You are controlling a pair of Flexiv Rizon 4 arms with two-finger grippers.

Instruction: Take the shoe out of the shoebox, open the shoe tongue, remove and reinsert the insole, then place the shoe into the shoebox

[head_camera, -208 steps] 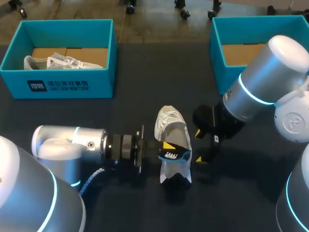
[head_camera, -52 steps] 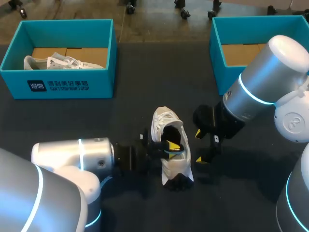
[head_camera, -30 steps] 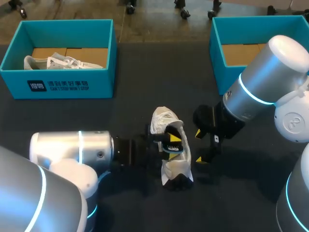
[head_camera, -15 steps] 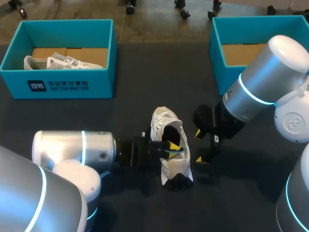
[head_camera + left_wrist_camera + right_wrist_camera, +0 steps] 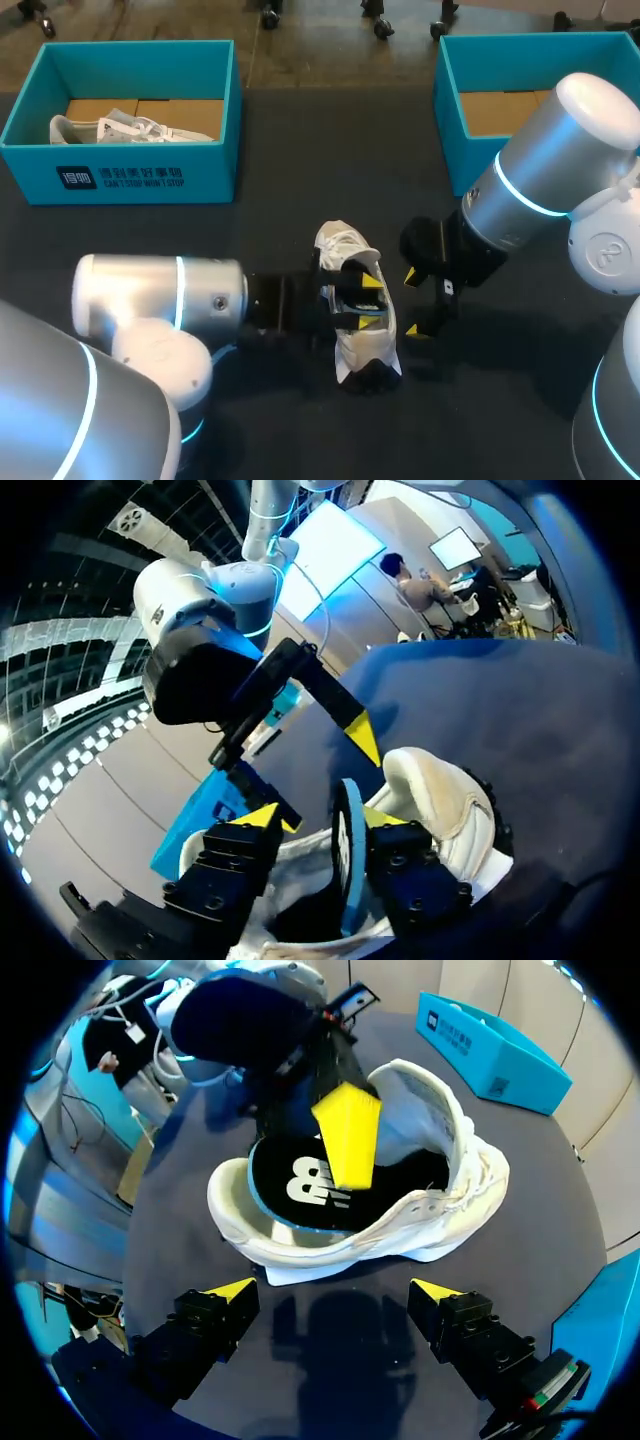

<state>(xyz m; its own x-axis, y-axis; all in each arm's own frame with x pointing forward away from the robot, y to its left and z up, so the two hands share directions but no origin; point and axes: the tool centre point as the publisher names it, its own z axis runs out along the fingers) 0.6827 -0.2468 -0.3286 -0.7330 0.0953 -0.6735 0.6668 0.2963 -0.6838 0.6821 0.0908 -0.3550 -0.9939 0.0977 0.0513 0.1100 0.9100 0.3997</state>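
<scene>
A white shoe [image 5: 358,330] lies on the dark table, its opening facing up. My left gripper [image 5: 368,300] is inside that opening, jaws apart. In the left wrist view the blue-edged insole [image 5: 348,865] stands on edge between the fingers of my left gripper [image 5: 318,817], with a gap on one side. The right wrist view shows the black insole [image 5: 300,1188] inside the shoe [image 5: 440,1210], under one yellow finger of the left gripper. My right gripper [image 5: 415,300] hangs open just right of the shoe, holding nothing; its tips [image 5: 333,1295] stand short of the sole.
A teal shoebox [image 5: 40,165] at the back left holds another white shoe [image 5: 120,128]. A second teal shoebox [image 5: 452,110] stands at the back right, partly behind my right arm. Bare dark table lies between the boxes and the shoe.
My left gripper closed briefly, then spread its fingers again and pushed a little further right into the shoe opening. The right arm has not moved.
</scene>
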